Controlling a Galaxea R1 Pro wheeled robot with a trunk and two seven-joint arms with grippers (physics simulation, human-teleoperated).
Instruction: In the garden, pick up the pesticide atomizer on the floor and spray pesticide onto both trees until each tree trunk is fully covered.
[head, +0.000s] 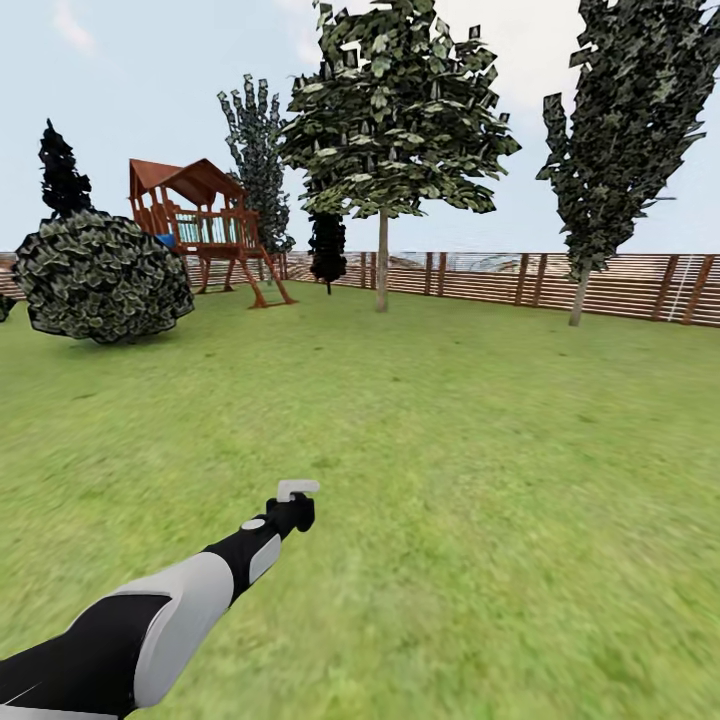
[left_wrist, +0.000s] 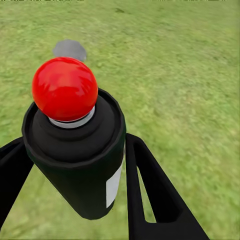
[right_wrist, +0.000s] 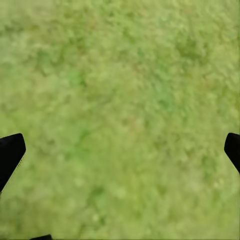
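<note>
Here the left claw (left_wrist: 75, 200) has the pesticide atomizer between its fingers.

**Three cameras, one lawn**

The head camera is looking forward and slightly down from the robot's height, taking in the lawn (head: 450, 420), the slatted fence (head: 560, 282), the play tower (head: 205, 222) and several trees (head: 385, 150) far ahead, under open sky. The left arm (head: 170, 610) is reaching into its lower left corner.

The left wrist camera is sitting very close behind the left gripper (left_wrist: 75, 165), facing along the fingers (left_wrist: 155, 195) and down across the grass (left_wrist: 185, 75), with the atomizer (left_wrist: 75, 150) large in the foreground.

The right wrist camera is pointing almost straight down, near the turf (right_wrist: 120, 110), its fingertips (right_wrist: 10, 155) just entering at the edges.

All three views are sharing the lawn.
</note>
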